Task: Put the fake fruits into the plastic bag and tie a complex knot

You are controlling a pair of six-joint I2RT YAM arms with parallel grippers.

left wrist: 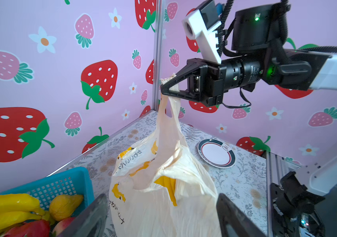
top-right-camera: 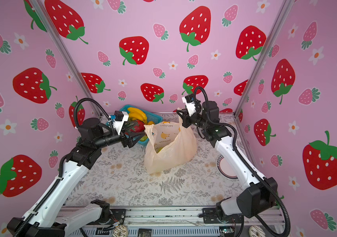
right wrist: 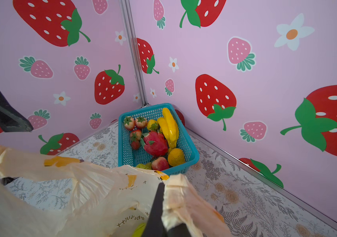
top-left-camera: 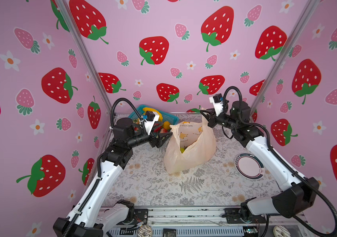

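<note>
The plastic bag stands mid-table with its mouth open, and a green fruit shows inside. My right gripper is shut on one bag handle and holds it up taut. My left gripper is open, its fingers wide apart just left of the bag's other, slack handle, holding nothing. More fake fruits lie in the teal basket: a banana bunch, a dragon fruit, strawberries and a yellow-orange pear. No knot shows.
The basket sits in the back left corner, right behind my left gripper. A round plate lies at the right under my right arm. Pink printed walls close in three sides. Two doughnuts lie below the front rail.
</note>
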